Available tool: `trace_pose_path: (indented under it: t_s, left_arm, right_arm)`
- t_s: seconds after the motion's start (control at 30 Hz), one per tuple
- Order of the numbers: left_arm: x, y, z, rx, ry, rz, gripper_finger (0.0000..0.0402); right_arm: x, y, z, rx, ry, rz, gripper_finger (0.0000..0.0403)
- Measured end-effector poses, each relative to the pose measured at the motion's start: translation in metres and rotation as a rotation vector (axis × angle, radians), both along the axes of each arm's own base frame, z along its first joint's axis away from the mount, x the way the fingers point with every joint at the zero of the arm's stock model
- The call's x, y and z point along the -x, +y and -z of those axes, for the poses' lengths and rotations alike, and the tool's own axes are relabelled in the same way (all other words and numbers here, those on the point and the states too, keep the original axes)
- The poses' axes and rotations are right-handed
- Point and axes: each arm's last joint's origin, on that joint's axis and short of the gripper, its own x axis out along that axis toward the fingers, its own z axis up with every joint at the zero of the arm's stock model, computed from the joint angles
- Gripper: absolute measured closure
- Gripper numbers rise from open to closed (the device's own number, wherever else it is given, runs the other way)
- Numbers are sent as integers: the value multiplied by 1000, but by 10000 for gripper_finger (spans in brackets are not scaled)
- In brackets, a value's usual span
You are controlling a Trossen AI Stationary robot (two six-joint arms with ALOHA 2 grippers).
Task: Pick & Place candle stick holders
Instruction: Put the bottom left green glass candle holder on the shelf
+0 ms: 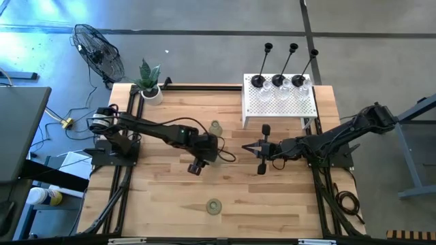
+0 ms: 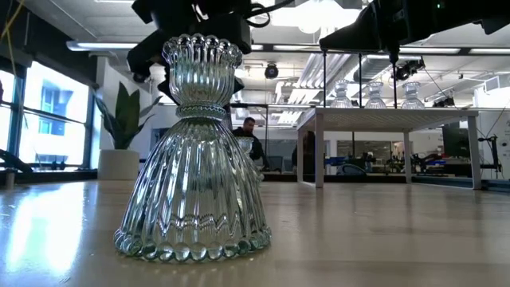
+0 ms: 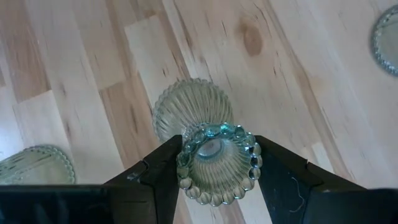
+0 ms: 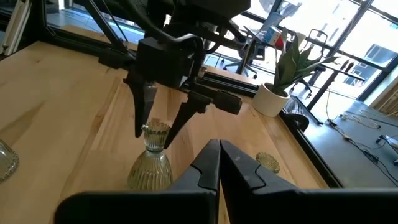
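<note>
My left gripper (image 3: 217,167) is over the middle of the table (image 1: 204,153), shut on a squat pale-green glass candle stick holder (image 4: 150,163). Two more pale-green holders stand on their bases, one toward the far side (image 1: 216,127) and one near the front edge (image 1: 214,206), which fills the low view (image 2: 195,159). Three black thin-stemmed holders (image 1: 278,64) and clear glass ones (image 1: 279,92) stand on the white perforated box (image 1: 262,109). My right gripper (image 4: 219,163) waits shut and empty just right of the left one (image 1: 247,148). My left gripper pinches the holder's upper cup (image 3: 214,163), just under its beaded rim, between its two fingers (image 4: 144,109). The fingers come from above, slanting down. The holder is upright below them, its wide base (image 3: 193,106) low over the wood; whether it rests there I cannot tell.
A green plant in a white pot (image 1: 150,85) stands at the far left corner. The white box takes up the far right. Black frame rails (image 1: 126,184) run along both sides of the table. Bare wood lies between the two loose green holders.
</note>
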Motion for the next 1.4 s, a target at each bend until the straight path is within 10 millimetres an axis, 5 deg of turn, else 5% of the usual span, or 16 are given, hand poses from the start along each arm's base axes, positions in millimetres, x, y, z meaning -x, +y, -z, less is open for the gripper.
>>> trace_pose_path:
  t_s: [0.7, 1.1, 1.4]
  left_arm:
    - [-1, -1, -7, 30, -2, -15, 226]
    - [-1, -1, -8, 26, -8, -21, 147]
    - [11, 1, -29, 0, -40, -34, 166]
  right_arm:
    - [0, 0, 0, 0, 0, 0, 403]
    - [0, 0, 0, 0, 0, 0, 403]
    - [0, 0, 0, 0, 0, 0, 403]
